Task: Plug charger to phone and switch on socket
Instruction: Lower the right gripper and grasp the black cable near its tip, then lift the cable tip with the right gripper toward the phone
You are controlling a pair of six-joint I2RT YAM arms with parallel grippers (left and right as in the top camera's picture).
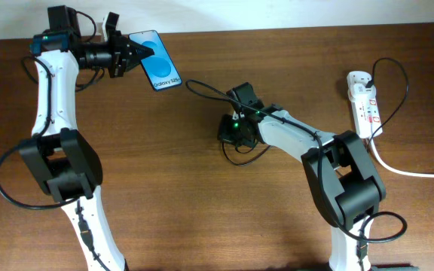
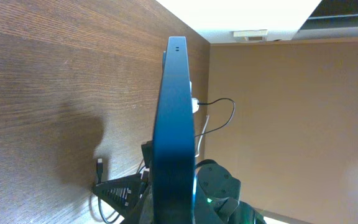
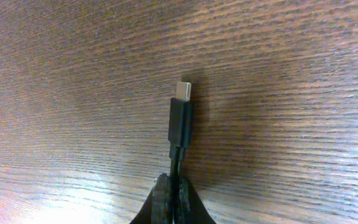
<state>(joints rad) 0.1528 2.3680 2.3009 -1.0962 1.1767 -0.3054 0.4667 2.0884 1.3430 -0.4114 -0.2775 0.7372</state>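
Observation:
The phone [image 1: 160, 60] has a bright blue screen and is held tilted above the back of the table, left of centre, by my left gripper [image 1: 132, 54], which is shut on one end. In the left wrist view the phone [image 2: 174, 124] shows edge-on. My right gripper [image 1: 230, 131] is shut on the charger [image 3: 180, 121], a thin black cable whose plug tip with a silver end sticks out past the fingertips [image 3: 176, 186], close over the wood. The cable [image 1: 206, 88] trails across the table. The socket [image 1: 362, 102], a white power strip with red marks, lies at the far right.
A thick white cord [image 1: 409, 172] runs from the socket off the right edge. A black cable loop [image 1: 394, 71] arcs over the strip. Bare brown wood lies between the two grippers.

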